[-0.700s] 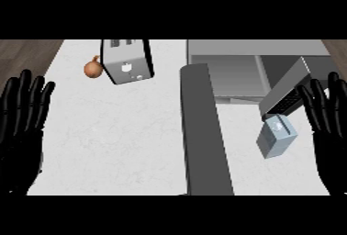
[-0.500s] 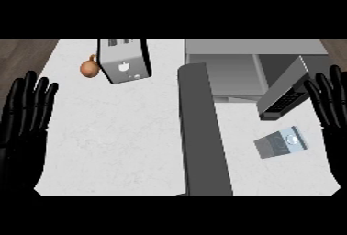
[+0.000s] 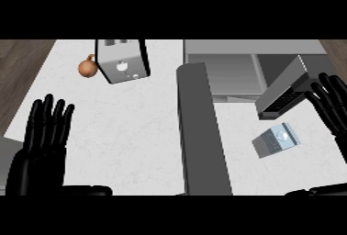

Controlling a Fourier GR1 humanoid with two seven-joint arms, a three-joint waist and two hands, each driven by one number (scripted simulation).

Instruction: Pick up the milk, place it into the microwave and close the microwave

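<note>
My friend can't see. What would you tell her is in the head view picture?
The milk lies on the white counter, touched by neither hand, below the microwave with its door open. The right hand is open beside the keypad panel, and the left hand rests open at the left edge; a toaster stands at the back.

Milk (image 3: 276, 141) on counter (image 3: 129, 133) before microwave; toaster (image 3: 123, 60) at counter's back left.

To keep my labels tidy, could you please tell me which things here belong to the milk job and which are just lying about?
Job: milk carton, microwave, open right hand.
Lying about: toaster, small brown item beside it.
</note>
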